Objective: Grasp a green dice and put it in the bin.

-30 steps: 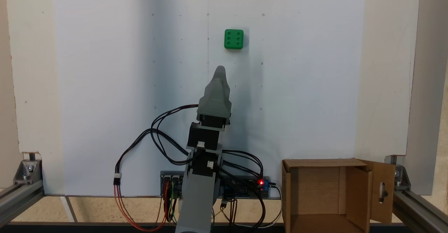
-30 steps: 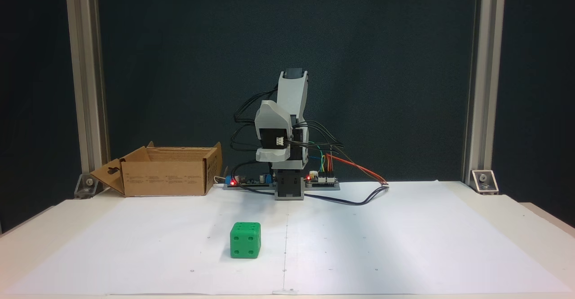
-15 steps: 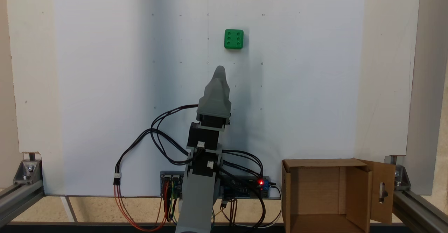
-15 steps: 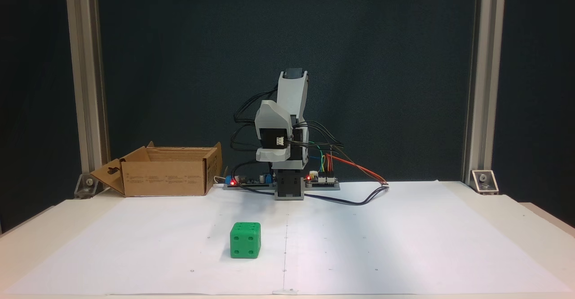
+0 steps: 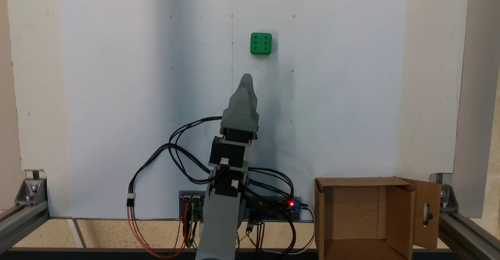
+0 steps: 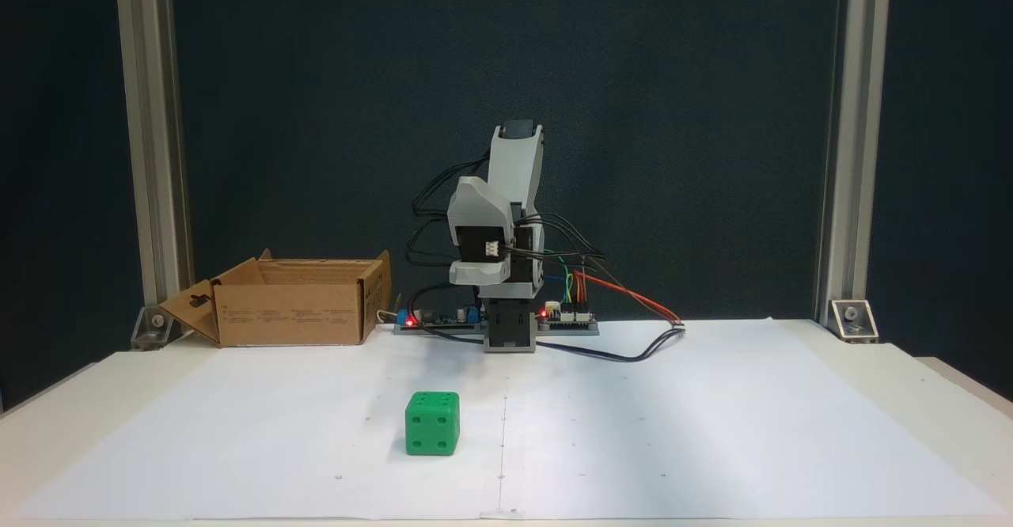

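While the arm stands folded over its base, the gripper points out across the white paper sheet toward the green dice. Just one grey tip shows in that fixed view, so how far the jaws are parted cannot be told; nothing is seen held in them. The green dice sits alone on the sheet, well beyond the gripper's tip and a little to its right in that view, six pips facing up. In a fixed view from the front, the green dice lies nearer the camera than the arm's base, slightly left of it. The bin, a cardboard box with flaps open, stands beside the base, well apart from the dice.
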{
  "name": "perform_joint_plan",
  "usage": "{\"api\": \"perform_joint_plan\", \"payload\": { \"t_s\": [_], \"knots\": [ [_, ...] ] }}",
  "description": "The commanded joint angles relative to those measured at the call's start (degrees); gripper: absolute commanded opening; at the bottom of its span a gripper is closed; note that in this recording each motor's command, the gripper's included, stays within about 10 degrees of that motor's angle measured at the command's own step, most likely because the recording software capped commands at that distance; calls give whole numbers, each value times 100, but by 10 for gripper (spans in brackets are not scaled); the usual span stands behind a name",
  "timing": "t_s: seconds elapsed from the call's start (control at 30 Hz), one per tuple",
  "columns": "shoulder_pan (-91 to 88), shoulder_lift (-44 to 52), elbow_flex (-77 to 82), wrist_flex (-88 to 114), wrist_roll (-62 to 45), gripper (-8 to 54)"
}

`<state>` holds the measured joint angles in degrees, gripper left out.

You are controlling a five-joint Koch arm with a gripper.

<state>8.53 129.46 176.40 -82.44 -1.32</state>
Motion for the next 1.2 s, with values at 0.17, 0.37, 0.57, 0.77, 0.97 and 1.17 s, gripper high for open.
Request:
{"api": "perform_joint_plan", "payload": {
  "t_s": [0.17,0.37,0.57,0.77,0.97,1.17],
  "knots": [
    [26,606,290,-167,123,440],
    [18,615,97,-132,0,439],
    [9,633,-747,1670,-62,439],
    [-44,642,-1775,3771,-62,439],
    [-53,650,-2936,6106,-62,439],
    [-26,650,-4280,8392,-53,439]
  ]
}}
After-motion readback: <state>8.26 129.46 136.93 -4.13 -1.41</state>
